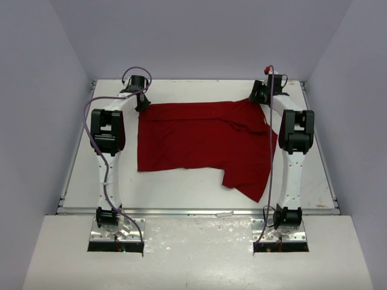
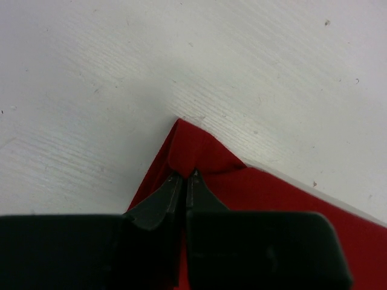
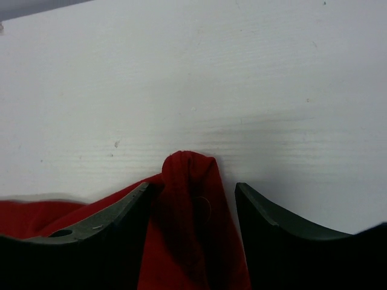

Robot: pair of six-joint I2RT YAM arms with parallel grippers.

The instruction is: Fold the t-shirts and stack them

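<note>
White table (image 1: 181, 187) is seen under both arms. The deep-red t-shirt (image 1: 193, 139) is laid mostly flat on its far half, with one flap trailing toward the near edge on the right. The shirt's far-left corner is pinched by the left gripper (image 2: 184, 176), tips pressed together on the cloth. A bunched fold at the far-right edge is straddled by the right gripper (image 3: 192, 185), jaws spread; cloth is touched by one finger only.

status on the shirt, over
Left gripper shut on shirt corner. Right gripper open, astride bunched cloth. Shirt spread, not folded. Nothing in the way.
</note>
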